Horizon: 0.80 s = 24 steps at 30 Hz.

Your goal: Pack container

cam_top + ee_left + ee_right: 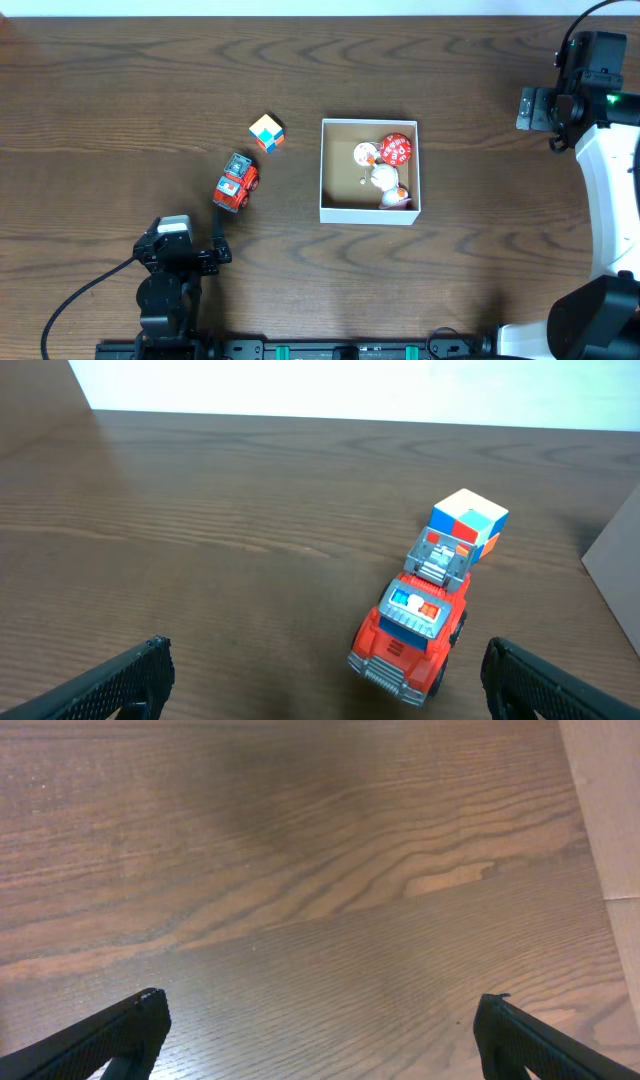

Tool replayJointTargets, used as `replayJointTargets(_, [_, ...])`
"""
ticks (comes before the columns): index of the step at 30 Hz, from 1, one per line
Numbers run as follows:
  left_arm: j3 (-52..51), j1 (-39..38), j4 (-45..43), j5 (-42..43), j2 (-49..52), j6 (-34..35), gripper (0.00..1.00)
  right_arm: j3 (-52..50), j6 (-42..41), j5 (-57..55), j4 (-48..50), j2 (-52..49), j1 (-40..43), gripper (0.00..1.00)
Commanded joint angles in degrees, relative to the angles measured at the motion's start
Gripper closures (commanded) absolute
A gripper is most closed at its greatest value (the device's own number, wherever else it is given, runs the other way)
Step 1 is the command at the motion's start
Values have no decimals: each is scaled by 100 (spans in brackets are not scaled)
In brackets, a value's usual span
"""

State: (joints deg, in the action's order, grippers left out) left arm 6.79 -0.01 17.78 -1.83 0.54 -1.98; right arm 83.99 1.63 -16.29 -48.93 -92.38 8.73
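left gripper (325,665) spread, empty | right gripper (320,1020) spread, empty | truck (412,625): likely light, rigid, rolls; pinch across cab | container (370,214): thin walls, likely light, flimsy

Surface (300,920): dark wood grain, smooth, with a faint sheen. Toy truck (410,630), just ahead of the left gripper (325,670): glossy red plastic with silvery-grey parts. Colour cube (468,520), beyond the truck: smooth plastic faces. Container (324,170): thin matt white walls, tan cardboard floor. Fingers (120,680) of that gripper: matt black.
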Motion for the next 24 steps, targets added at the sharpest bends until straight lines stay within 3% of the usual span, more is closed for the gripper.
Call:
replayJointTargets(1, [-103,33,120,33,-31,-81,2,66,-96,-17,-15,11,24,1])
replayJointTargets(24, [-101,31,-85,33,-31,-57,2,66,-96,-17,-15,11,24,1])
